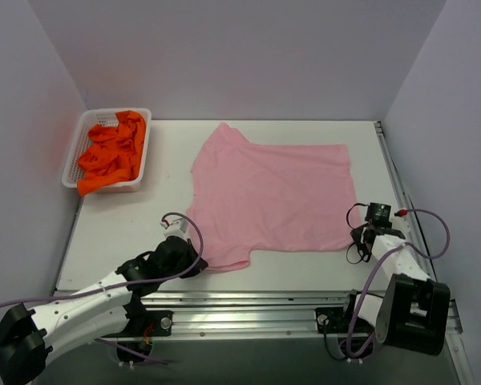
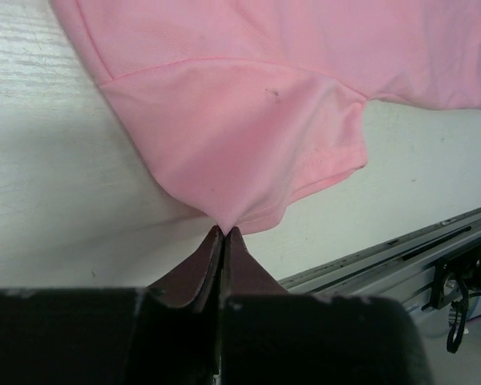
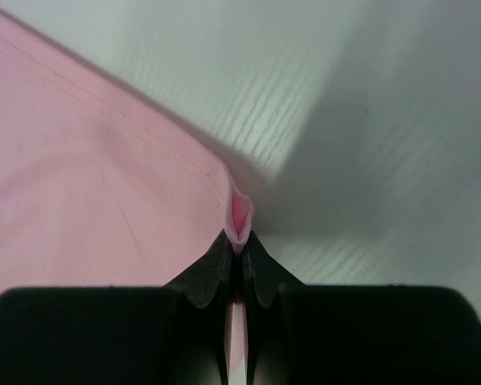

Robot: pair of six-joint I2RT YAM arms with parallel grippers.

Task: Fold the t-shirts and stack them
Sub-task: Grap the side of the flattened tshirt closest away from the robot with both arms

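The fingers (image 3: 210, 279) pinch a corner of the pink t-shirt (image 3: 88, 184); white table (image 3: 369, 120) lies beyond.

Two tabletop arms seen from overhead: the left arm (image 1: 88, 293), at seven o'clock, wears white shells over its long links, with black housings at the joints and a black base block; the right arm (image 1: 390, 257), at five o'clock, is built alike, its black base (image 1: 417, 313) squarer and bulkier; pale lilac cables (image 1: 200, 239) loop off each wrist, the right one beside a small red connector (image 1: 402, 213); close up, the left pincer (image 2: 224, 234) shows dark, maroon-tinged fingers (image 2: 188, 281) tapering to thin wedges from a matte black body; the right pincer (image 3: 239, 245) looks alike, nearly black.
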